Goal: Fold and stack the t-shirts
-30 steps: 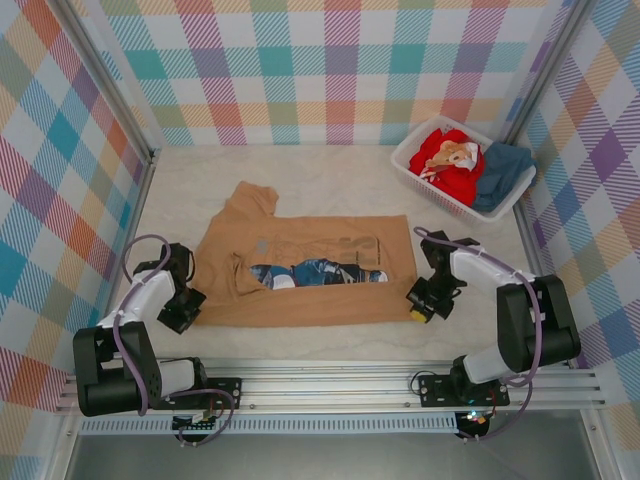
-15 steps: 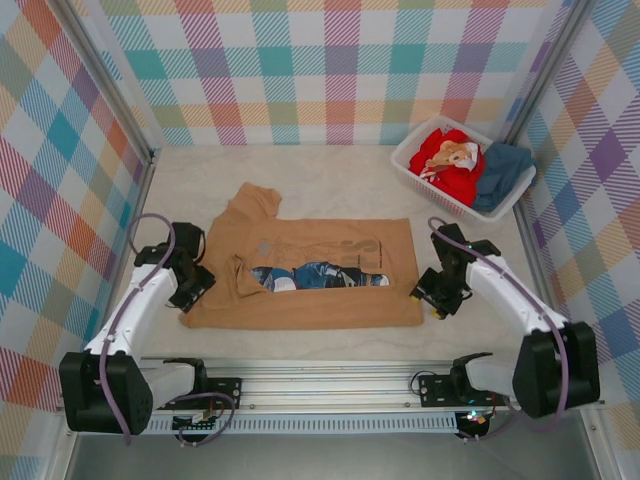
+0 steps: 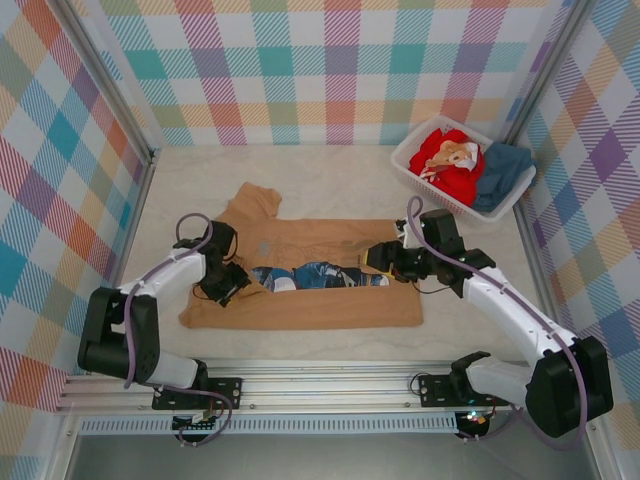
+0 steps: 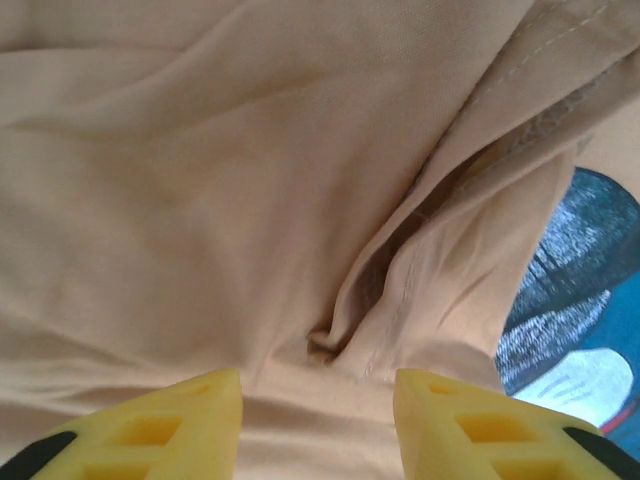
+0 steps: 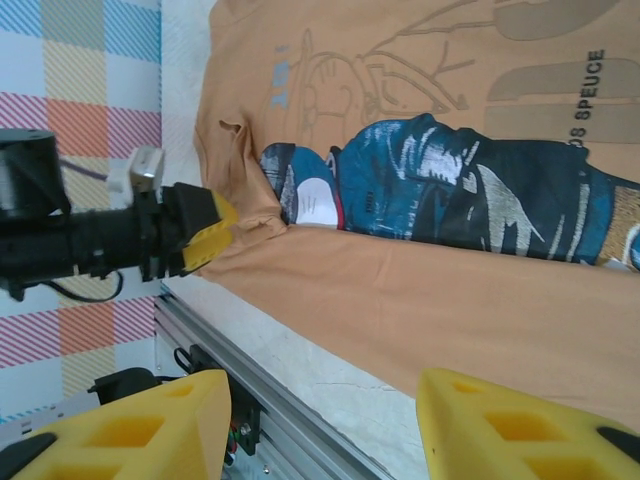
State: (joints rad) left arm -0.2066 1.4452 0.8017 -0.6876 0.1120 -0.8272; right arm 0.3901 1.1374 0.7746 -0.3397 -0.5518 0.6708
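The left hand (image 4: 318, 415) hovers open and empty over a bunched seam at the 9 o'clock end of the tan-brown t-shirt (image 3: 320, 302). The right hand (image 5: 325, 420) hangs just as wide and empty above its 3 o'clock end. The shirt lies mid-worktop (image 3: 340, 190) and seems partly folded lengthwise, with its cartoon print (image 3: 315, 274) showing in a strip. I judge the first shirt's fold to be half done. Next, the left hand must pinch the bunched seam and pull it. Counted: three t-shirts, this one plus a red t-shirt (image 3: 445, 160) and a dark teal t-shirt (image 3: 505, 170) in one white basket (image 3: 425, 188) at 2 o'clock, and two hands.
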